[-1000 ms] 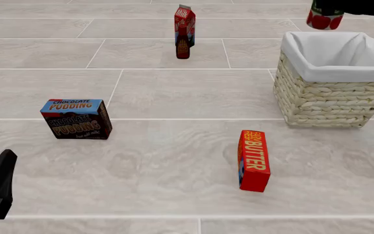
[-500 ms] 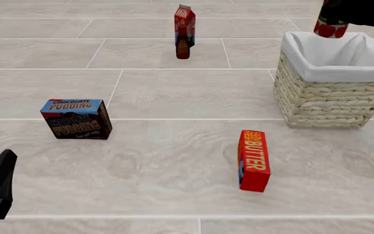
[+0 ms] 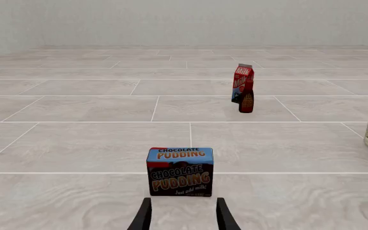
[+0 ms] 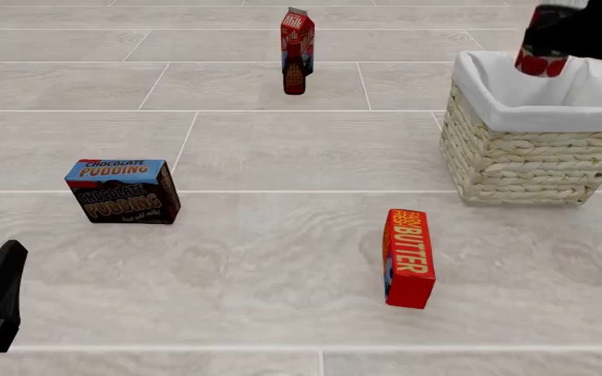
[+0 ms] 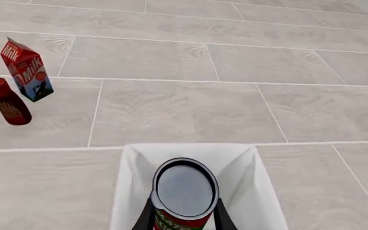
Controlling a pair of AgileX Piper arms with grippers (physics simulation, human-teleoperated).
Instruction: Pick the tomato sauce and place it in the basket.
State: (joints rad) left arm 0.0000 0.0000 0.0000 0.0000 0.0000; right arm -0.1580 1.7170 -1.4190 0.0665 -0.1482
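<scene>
One can, the tomato sauce, sits clamped in our right gripper above the basket, seemingly over its far rim. We should centre it, lower, then release. Our left gripper idles, parted.

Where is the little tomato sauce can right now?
The tomato sauce is up in the right gripper, held above the open basket at the far right of the front view, well right of the milk carton.

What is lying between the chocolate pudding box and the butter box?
Nothing: in the front view only bare floor separates the chocolate pudding box and the butter box.
</scene>
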